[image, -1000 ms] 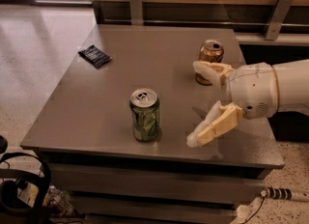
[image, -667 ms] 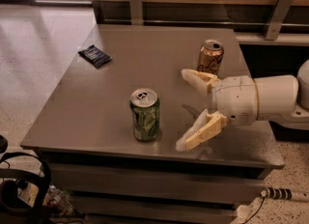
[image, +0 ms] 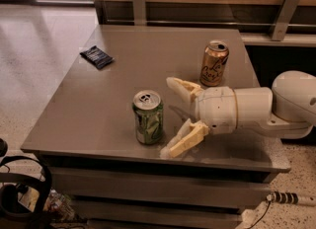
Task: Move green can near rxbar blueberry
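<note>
The green can (image: 148, 117) stands upright near the front edge of the grey table (image: 123, 90), with green and white patterned sides and a silver top. The rxbar blueberry (image: 97, 57), a dark navy flat wrapper, lies near the table's far left edge. My gripper (image: 170, 117) comes in from the right, low over the table, just right of the green can. Its two tan fingers (image: 183, 89) are spread wide and open toward the can, with nothing between them. The can is apart from the fingers.
A gold can with script lettering (image: 214, 63) stands upright behind my gripper's wrist. A wooden wall panel with metal brackets (image: 138, 6) runs along the table's back. Black cables and gear (image: 19, 193) sit on the floor at the front left.
My gripper has moved left across the table toward the green can, with its fingers still spread. The green can, the gold can and the wrapper have not moved.
</note>
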